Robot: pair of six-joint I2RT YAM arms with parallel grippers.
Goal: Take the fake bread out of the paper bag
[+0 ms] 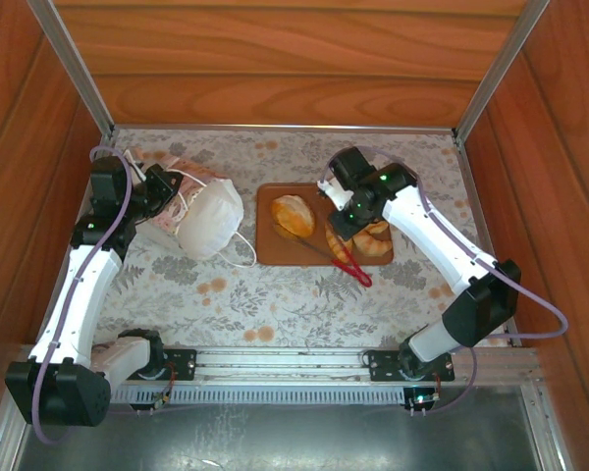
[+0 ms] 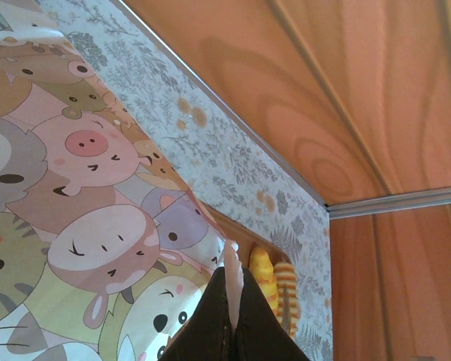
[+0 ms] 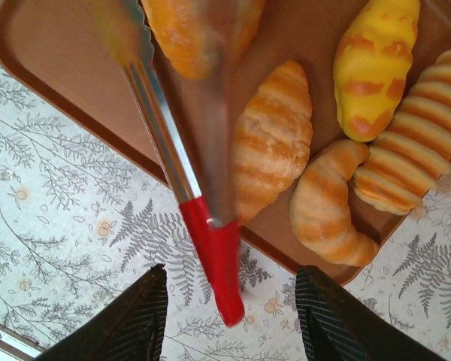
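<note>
Fake bread, glossy toy pastries in golden yellow and striped brown, lies on the flat brown rounded tray at the centre of the top view. A round roll sits on the tray's left half, and croissants and ridged loaves crowd its right end. Metal tongs with a red handle lie across the tray's lower edge, the handle out over the floral tablecloth. The right gripper has its fingers spread, with the handle's end below them and touching neither. Just left of the tray sits the small white paper bag with thin cord handles and pastel cartoon animal faces on one panel. The left gripper is closed, pinching the bag's cord handle.
</note>
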